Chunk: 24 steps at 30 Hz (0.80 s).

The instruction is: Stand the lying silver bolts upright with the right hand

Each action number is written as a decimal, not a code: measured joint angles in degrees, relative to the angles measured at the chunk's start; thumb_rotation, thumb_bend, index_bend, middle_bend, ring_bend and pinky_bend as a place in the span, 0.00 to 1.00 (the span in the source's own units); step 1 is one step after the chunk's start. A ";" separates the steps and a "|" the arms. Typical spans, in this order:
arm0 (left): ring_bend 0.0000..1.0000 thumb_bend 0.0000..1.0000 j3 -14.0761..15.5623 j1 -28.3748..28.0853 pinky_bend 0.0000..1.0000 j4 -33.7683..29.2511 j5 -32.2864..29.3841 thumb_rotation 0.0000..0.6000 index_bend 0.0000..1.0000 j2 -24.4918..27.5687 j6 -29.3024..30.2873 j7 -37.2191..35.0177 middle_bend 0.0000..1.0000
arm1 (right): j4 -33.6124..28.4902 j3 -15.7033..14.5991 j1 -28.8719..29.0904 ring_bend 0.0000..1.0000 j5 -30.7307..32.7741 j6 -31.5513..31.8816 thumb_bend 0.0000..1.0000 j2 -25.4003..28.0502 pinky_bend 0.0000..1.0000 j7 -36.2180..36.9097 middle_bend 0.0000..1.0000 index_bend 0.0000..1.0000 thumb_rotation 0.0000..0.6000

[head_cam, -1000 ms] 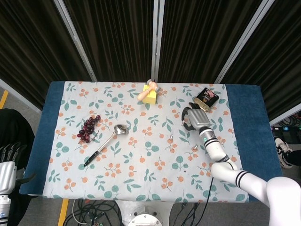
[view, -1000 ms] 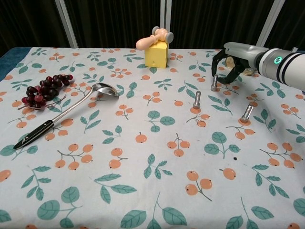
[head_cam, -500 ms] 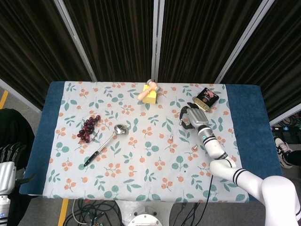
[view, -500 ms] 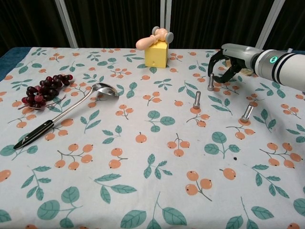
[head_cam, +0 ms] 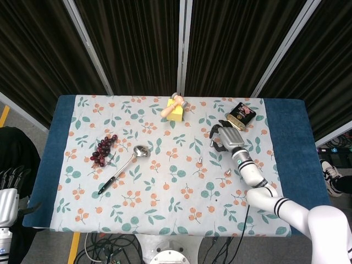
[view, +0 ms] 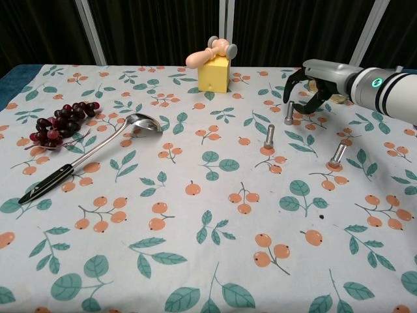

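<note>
Three silver bolts show on the floral cloth in the chest view. One bolt point(view: 288, 113) stands upright just below and left of my right hand point(view: 311, 86). That hand hovers with its fingers spread and curved, and I see nothing held in it. A second bolt point(view: 269, 137) stands upright toward the table's middle. The third bolt point(view: 337, 155) stands leaning on its head further right. In the head view my right hand point(head_cam: 222, 136) covers the nearest bolt, while the two other bolts point(head_cam: 200, 161) point(head_cam: 227, 172) show as small specks. My left hand point(head_cam: 10, 184) hangs off the table's left side, holding nothing.
A yellow block point(view: 214, 75) with a pink toy on top stands at the back centre. A ladle point(view: 98, 151) and a bunch of dark grapes point(view: 60, 121) lie on the left. A dark packet point(head_cam: 241, 114) sits behind my right hand.
My right hand carried the bolt a little left, set it upright on the cloth, and its fingers have opened a little wider around it. The left hand has not moved.
</note>
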 measured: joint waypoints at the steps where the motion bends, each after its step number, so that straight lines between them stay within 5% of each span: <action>1: 0.00 0.00 -0.01 -0.01 0.00 -0.01 0.02 1.00 0.15 0.03 0.01 0.01 0.07 | -0.49 -0.13 -0.10 0.00 -0.20 0.25 0.28 0.30 0.00 -0.21 0.21 0.35 1.00; 10: 0.00 0.00 -0.40 -0.43 0.00 0.07 0.54 1.00 0.15 0.05 0.31 -0.02 0.07 | -11.87 -1.62 -3.89 0.00 -2.21 6.57 0.23 7.60 0.00 -2.92 0.19 0.25 1.00; 24: 0.00 0.00 -1.23 -1.81 0.00 0.52 2.72 1.00 0.15 -0.96 1.66 1.51 0.07 | -37.21 -10.52 -28.38 0.00 -14.35 40.85 0.30 27.50 0.00 -3.86 0.15 0.20 1.00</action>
